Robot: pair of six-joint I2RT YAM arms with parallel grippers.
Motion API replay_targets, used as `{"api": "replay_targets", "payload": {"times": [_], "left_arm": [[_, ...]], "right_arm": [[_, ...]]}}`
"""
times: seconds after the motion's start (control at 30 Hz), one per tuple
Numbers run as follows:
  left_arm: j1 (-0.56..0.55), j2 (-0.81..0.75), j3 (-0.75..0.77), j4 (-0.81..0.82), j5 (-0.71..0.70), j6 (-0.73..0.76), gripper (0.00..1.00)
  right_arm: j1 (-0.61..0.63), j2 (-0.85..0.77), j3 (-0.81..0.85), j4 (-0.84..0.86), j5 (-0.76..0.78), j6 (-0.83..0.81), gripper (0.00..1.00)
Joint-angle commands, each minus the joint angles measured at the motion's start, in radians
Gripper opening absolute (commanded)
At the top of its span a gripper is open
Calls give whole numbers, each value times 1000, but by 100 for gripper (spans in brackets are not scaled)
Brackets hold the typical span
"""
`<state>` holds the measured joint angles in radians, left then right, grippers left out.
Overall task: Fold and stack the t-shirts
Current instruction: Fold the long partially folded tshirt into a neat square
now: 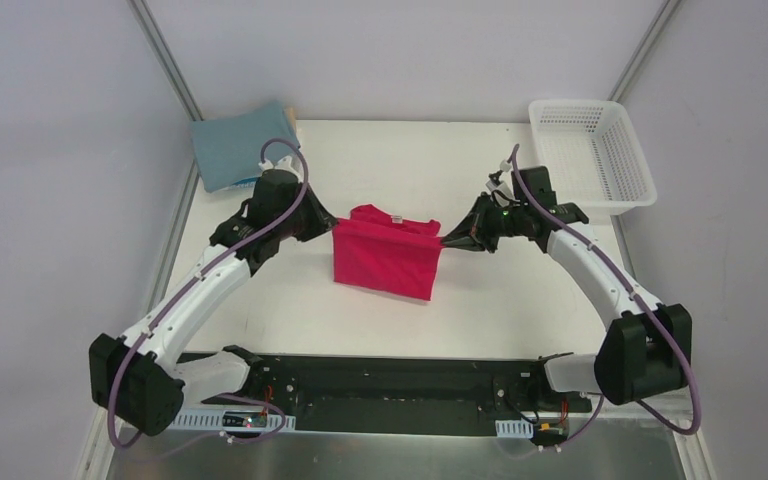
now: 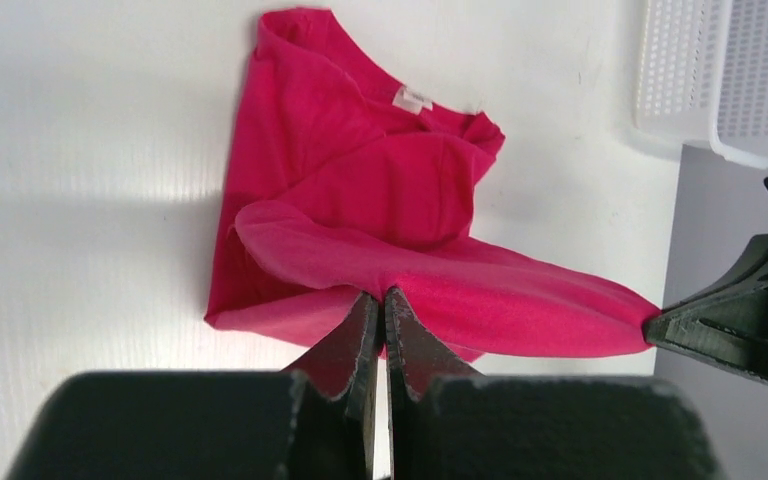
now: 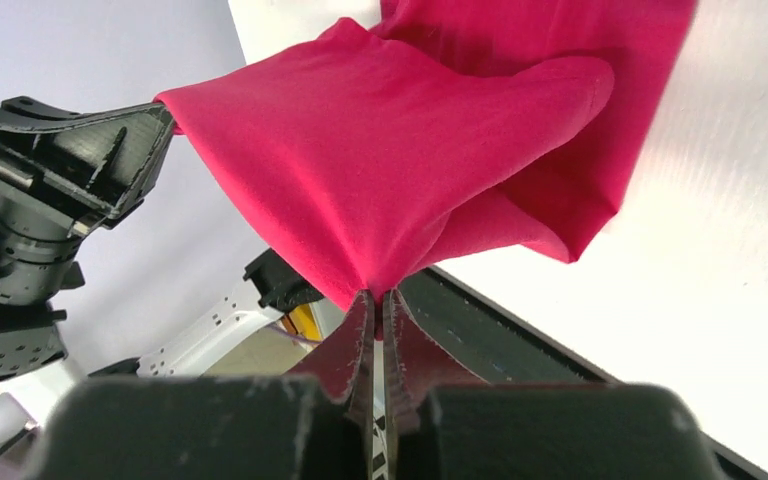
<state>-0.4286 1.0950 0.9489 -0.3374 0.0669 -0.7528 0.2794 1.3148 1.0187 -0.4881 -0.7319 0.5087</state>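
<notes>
Both jaws pinch the crimson t-shirt (image 1: pixel 385 260) (edge lifted).

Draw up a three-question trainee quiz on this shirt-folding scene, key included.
1. True or false: the left gripper and right gripper are both shut on the pink t-shirt.
2. The white basket sits at the table in which spot? A) far right corner, B) far left corner, C) near edge.
3. What lies at the far left corner?
Key: 1 true; 2 A; 3 a folded teal-grey t-shirt.
</notes>
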Motion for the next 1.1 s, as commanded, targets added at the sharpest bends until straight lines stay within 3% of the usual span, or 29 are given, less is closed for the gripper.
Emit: {"api": "replay_targets", "payload": {"times": [0.0,0.33,0.8,1.07], "left_arm": [[9,104,110,65,-118,70,0],[65,365,249,74,-58,98,0],[114,626,392,80,77,154,0],[124,724,450,80,62,151,0]], "right_arm": [[-36,47,77,36,57,-21,0],[-74,231,141,105,21,0,0],[-95,345,138,217,72,59,0],[-113,487,209,254,93,63,0]]}}
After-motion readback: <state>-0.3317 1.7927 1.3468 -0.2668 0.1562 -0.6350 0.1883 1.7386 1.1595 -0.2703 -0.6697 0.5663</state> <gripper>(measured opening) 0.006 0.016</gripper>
